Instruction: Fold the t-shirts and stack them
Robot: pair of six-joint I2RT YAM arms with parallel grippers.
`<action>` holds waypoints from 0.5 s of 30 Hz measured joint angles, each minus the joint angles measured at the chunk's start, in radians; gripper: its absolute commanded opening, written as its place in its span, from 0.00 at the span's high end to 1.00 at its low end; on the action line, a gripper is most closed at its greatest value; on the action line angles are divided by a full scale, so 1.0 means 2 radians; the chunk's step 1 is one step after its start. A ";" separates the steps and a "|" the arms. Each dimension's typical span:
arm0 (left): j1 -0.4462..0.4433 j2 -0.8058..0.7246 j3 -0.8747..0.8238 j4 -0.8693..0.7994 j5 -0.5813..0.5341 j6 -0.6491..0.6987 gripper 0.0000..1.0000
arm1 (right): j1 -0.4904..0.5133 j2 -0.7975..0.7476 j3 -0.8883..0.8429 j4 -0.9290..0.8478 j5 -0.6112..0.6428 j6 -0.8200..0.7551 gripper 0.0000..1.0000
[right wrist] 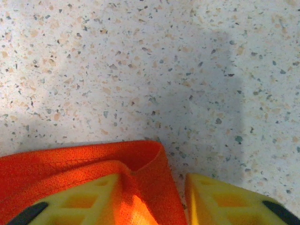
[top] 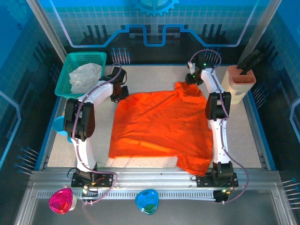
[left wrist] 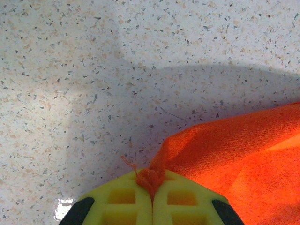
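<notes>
Here the orange t-shirt (top: 159, 124) lies spread across the middle of the surface (top: 150, 77), rumpled toward 5 o'clock. The left hand (left wrist: 152, 187), at the shirt's 10 o'clock corner, is pinched tight on a tuft of that corner. The right hand (right wrist: 154, 187), at 1 o'clock, stands half-wide astride a folded hem, seemingly not yet clamped. The grey t-shirt (top: 85, 76) sits heaped in the basket (top: 63, 79) at 10 o'clock. The cloth looks light, limp and grippy rather than slick. It will likely sag and drag, so hems and corners are the sound holds, both far corners together.
</notes>
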 measured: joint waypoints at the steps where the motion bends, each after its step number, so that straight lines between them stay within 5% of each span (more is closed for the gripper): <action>1: 0.000 0.000 0.000 0.000 0.000 0.000 1.00 | 0.000 0.001 0.000 0.000 -0.002 0.002 0.80; 5: 0.000 0.000 0.000 0.000 0.000 0.000 1.00 | 0.000 0.003 0.000 -0.001 -0.010 0.005 0.99; 15: 0.000 0.000 0.014 -0.016 -0.006 0.001 1.00 | 0.000 -0.060 -0.075 0.003 -0.012 0.012 1.00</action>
